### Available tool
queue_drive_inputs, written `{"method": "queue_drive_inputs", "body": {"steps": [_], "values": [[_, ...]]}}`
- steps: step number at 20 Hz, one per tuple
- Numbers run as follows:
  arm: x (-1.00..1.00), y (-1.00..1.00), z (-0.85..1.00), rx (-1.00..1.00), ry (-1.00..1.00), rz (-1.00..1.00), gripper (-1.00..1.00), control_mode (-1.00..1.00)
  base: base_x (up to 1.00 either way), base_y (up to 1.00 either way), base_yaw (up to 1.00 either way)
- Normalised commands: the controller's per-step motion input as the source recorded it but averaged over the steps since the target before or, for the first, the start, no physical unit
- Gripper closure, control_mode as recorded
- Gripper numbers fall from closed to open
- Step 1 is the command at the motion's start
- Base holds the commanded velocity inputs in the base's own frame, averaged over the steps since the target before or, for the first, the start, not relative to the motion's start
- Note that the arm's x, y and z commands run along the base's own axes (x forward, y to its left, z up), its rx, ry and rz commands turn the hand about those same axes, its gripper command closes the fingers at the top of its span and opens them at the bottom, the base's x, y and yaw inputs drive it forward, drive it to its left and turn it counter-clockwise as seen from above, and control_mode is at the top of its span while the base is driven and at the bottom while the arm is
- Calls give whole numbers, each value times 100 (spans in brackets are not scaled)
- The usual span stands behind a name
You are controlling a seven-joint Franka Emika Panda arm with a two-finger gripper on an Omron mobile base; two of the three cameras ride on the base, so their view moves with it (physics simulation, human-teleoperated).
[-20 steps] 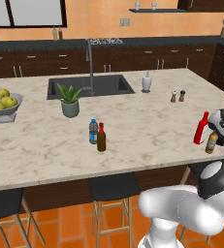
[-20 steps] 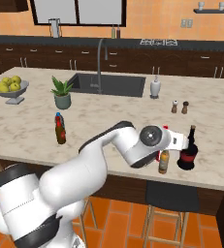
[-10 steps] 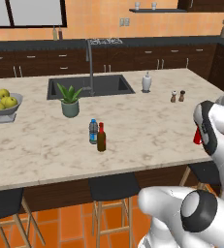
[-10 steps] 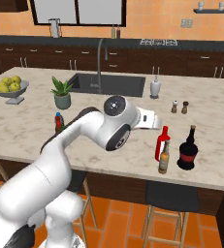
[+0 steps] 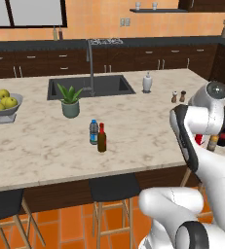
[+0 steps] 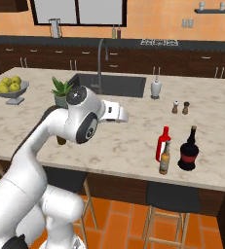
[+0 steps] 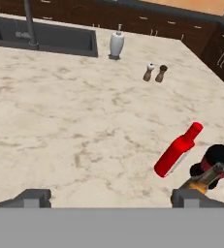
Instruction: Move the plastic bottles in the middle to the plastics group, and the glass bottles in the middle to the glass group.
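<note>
Left base view shows the water bottle (image 5: pixel 93 132) and a slim brown bottle (image 5: pixel 102 138) upright, just beside each other mid-counter, well off to the left of the claw (image 7: pixel 111 197), which hovers with jaws spread and empty to the left of the glass group. That group, red bottle (image 6: pixel 162 143), dark bottle (image 6: pixel 189 150) and small amber bottle (image 6: pixel 165 158), stands near the marble counter (image 6: pixel 128 141) edge, shakers (image 6: pixel 180 107) and sink (image 6: pixel 111 85) beyond.

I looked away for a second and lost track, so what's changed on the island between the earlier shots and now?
The arm has drawn back from the glass group toward the middle of the island; the end effector is open and empty. The small amber bottle it was beside a second ago now stands free by the red bottle. The water bottle and the amber bottle mid-island haven't moved.
</note>
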Motion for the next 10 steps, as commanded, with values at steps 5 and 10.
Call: {"method": "queue_drive_inputs", "body": {"steps": [5,10], "values": [[0,100,1,0,7,11,-100,-100,0,0,0],[0,100,0,2,9,10,-100,-100,0,0,0]]}}
